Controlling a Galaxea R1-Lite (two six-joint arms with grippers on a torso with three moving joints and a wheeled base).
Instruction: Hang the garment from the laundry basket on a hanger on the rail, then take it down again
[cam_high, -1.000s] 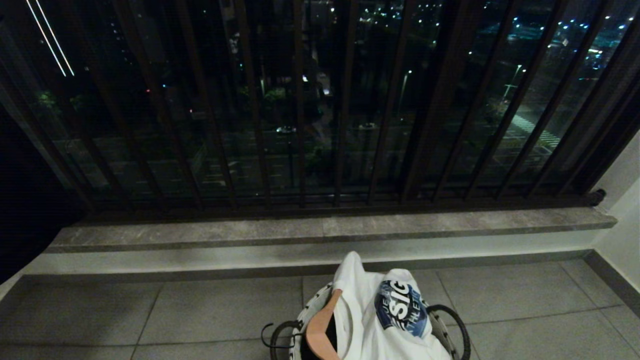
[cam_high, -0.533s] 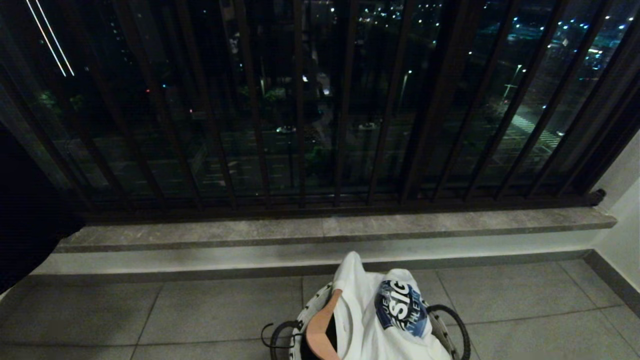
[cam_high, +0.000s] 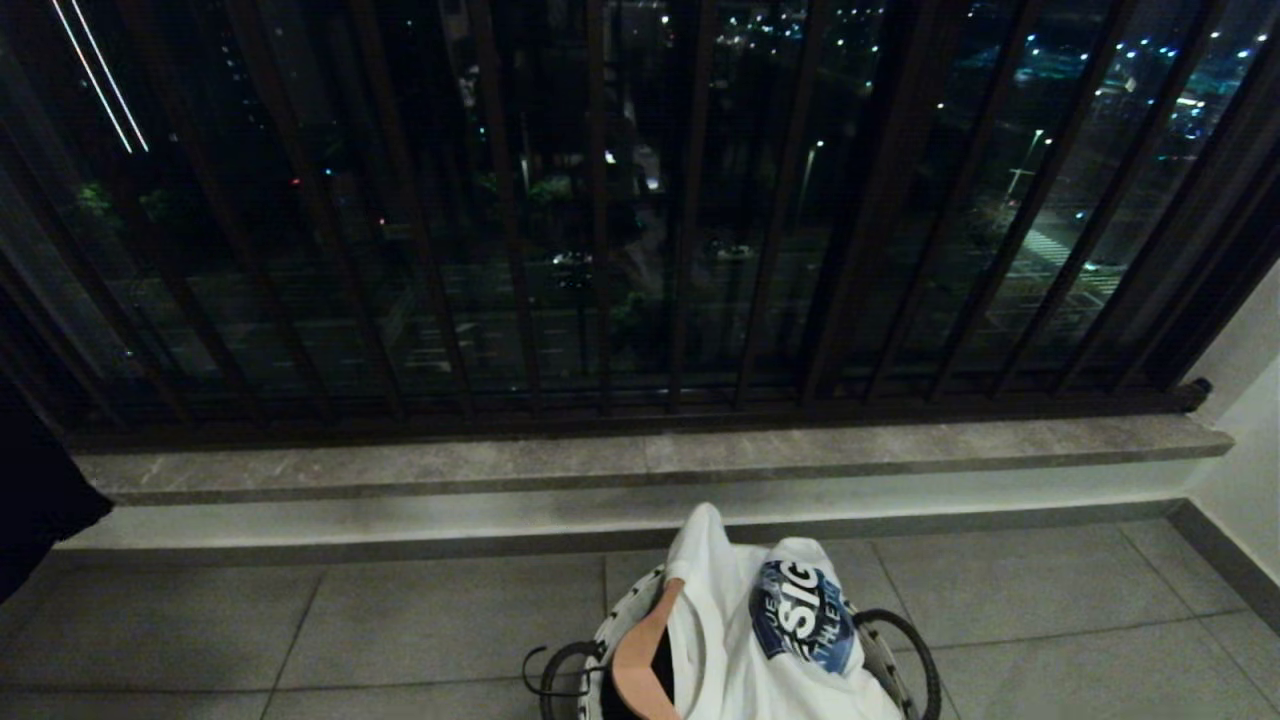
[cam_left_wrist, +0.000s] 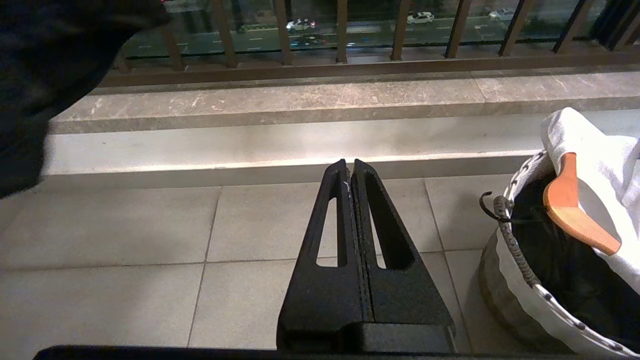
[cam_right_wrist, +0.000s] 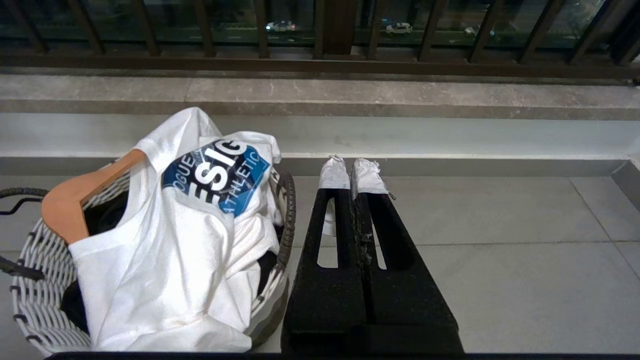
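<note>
Head view shows a white shirt (cam_high: 760, 640) and wooden hanger (cam_high: 640, 655) in the laundry basket (cam_high: 905, 640); the left gripper (cam_left_wrist: 350, 167) and right gripper (cam_right_wrist: 352, 170) are both closed, holding nothing.

basket (cam_high: 905, 640): cut off by head view's bottom edge | hanger (cam_high: 640, 655): mostly in view, out of shirt's collar; hook over basket's left rim

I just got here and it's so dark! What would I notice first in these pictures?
First the white T-shirt with its blue badge, heaped in the woven laundry basket on the floor tiles, a wooden hanger poking from its collar. Behind it, dark railing bars stand over a stone ledge, with city lights beyond. The left gripper and right gripper hang shut on either side of the basket.
</note>
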